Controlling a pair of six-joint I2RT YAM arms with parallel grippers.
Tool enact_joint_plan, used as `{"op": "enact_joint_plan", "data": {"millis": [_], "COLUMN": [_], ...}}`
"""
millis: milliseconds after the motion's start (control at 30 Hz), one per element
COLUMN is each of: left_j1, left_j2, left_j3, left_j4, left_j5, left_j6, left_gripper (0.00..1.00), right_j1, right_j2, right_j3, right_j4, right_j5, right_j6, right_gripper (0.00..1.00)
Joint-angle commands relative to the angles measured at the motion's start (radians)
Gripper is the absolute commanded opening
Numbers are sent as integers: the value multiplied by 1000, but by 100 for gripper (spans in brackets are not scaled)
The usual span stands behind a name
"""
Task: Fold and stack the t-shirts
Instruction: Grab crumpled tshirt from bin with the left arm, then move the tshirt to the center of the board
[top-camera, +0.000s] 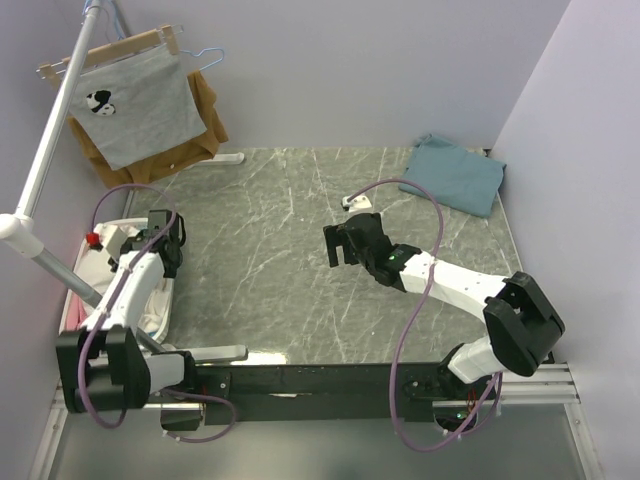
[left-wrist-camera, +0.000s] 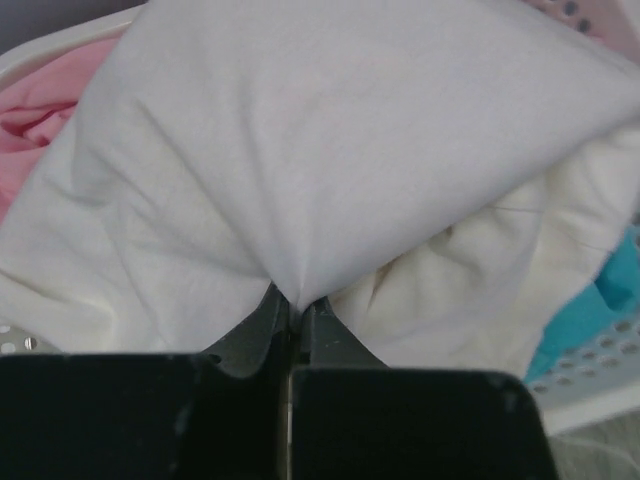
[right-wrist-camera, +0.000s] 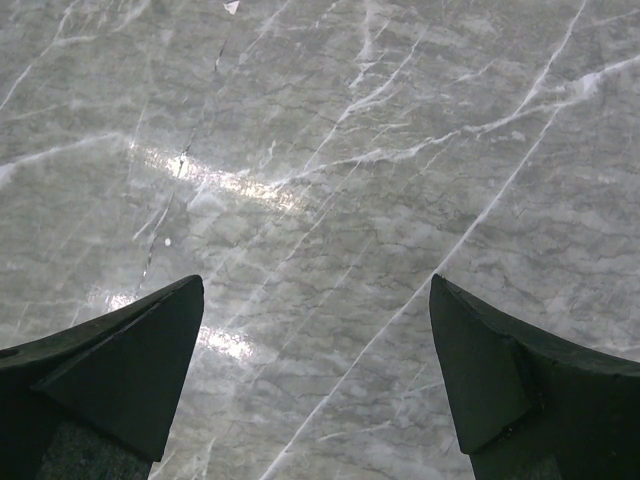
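Over the basket, left gripper (left-wrist-camera: 295, 308): we see its two fingers pressed together, with a fold of the white t-shirt (left-wrist-camera: 330, 150) pinched between the tips.
White t-shirt: it lies on top of the heap inside the basket (left-wrist-camera: 590, 375), which stands at the left edge of the table (top-camera: 260, 280). The cloth is drawn into a ridge that runs down to the pinch.
Other cloth in the basket: a cream cloth (left-wrist-camera: 470, 270) lies under the white t-shirt, touching it. A pink cloth (left-wrist-camera: 30, 130) shows at one side and a turquoise cloth (left-wrist-camera: 612, 290) at the other side, against the perforated wall.
Right gripper (right-wrist-camera: 315, 370): its fingers stand wide apart and we see nothing between them. It hangs over the bare marble near the middle of the table, well apart from the basket.
Teal-blue t-shirt (top-camera: 455, 172): it lies flat and folded in the far right corner of the table, near the wall and apart from both grippers.
Far left corner: a grey shirt (top-camera: 135, 110) with a black-and-white mark hangs on a hanger (top-camera: 120, 45), and a brown garment (top-camera: 205, 120) hangs just behind it.
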Motion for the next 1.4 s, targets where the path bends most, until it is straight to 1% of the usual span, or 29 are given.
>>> {"op": "enact_joint_plan", "data": {"millis": [0,33,67,100,167,200,267,300,467,500,533,600,633,667,733,767,833,867,933,967,1000,1033,1067,1100,1133,1167,1200,1233,1367], "left_j1": [-51,-90,-106,-124,-134,-137,-149,-166,-396,-425,-483,-543,-609,-644,-731,-752,-779,-789,-799,-799,-799,-799,-799,-799,-793,-787,-780,-755,-652], "left_j2": [-146,-169,-213,-237,-270,-269,-229,-211,-85,-68,-47,16,42,88,136,172,196,200,190,167,153,138,109,95,84,72,70,72,122], "left_j3": [72,108,128,147,182,200,263,300,362,363,371,395,411,423,461,466,448,432,373,350,310,291,277,254,242,233,219,213,165], "left_j4": [143,180,215,325,420,478,487,496,540,560,565,594,582,580,559,554,571,586,638,654,666,686,686,679,675,671,662,639,605], "left_j5": [71,95,164,216,382,553,696,821,908,939,982,1037,1045,1051,1045,1031,1069,1068,1044,1025,964,924,863,732,665,622,540,516,543], "left_j6": [206,253,351,406,544,571,615,634,732,743,749,767,783,793,812,813,801,794,761,751,743,731,726,715,715,715,711,680,561], "left_gripper": [1,1,1,1,1,1,1,1,1,1,1,1,1,1,1,1,1,12,29,49,57,69,89,98,99,99,99,99,100], "right_j1": [-4,-4,-5,-4,-4,-5,-5,-4,-7,-5,-7,-13,-16,-20,-37,-42,-48,-50,-51,-56,-60,-63,-63,-62,-62,-60,-60,-59,-1], "right_j2": [18,20,21,20,23,24,18,14,-55,-68,-89,-112,-132,-140,-170,-181,-222,-241,-290,-304,-315,-325,-324,-319,-306,-292,-275,-244,-175], "right_j3": [3,3,3,4,7,12,18,23,37,41,46,63,69,89,104,112,110,93,72,48,35,26,23,23,23,36,46,52,89], "right_j4": [35,36,33,33,27,21,7,-4,-66,-79,-91,-159,-188,-261,-324,-373,-406,-397,-380,-345,-316,-296,-289,-280,-265,-262,-269,-266,-318], "right_j5": [21,24,27,28,31,39,63,83,270,296,351,427,457,529,573,597,617,619,587,562,480,446,424,394,289,248,196,75,1], "right_j6": [-6,-4,-4,-3,2,2,16,23,71,82,94,164,192,256,310,345,375,362,350,323,292,272,266,252,223,180,169,140,36], "right_gripper": [100,100,100,100,100,100,100,100,100,100,100,100,100,100,100,100,100,100,100,100,100,100,100,100,100,100,100,100,99]}}
